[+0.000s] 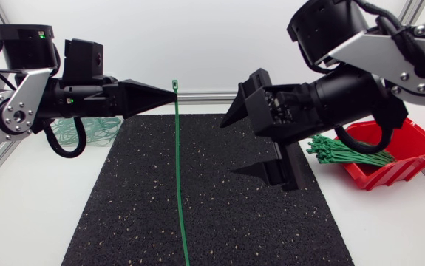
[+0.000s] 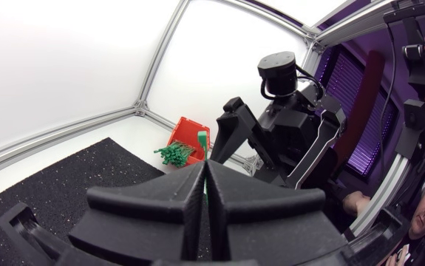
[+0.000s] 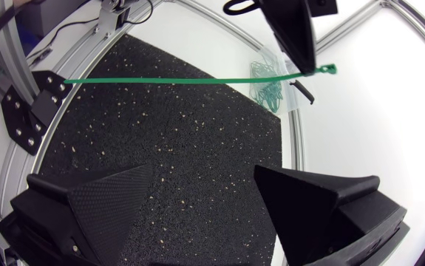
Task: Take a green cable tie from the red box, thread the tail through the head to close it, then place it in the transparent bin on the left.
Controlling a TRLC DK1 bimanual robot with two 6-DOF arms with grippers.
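Observation:
My left gripper is shut on a green cable tie just below its head, and the long tail hangs down over the black mat. In the left wrist view the tie's head sticks up past the shut fingertips. My right gripper stands open to the right of the tie, holding nothing and not touching it. In its wrist view the tie stretches across ahead of the open fingers. The red box of green ties sits at the far right. The transparent bin lies behind my left arm.
In the right wrist view the transparent bin, with looped green ties inside, stands just off the mat's corner under my left gripper. The left wrist view shows the red box beyond the mat, with my right gripper beside it.

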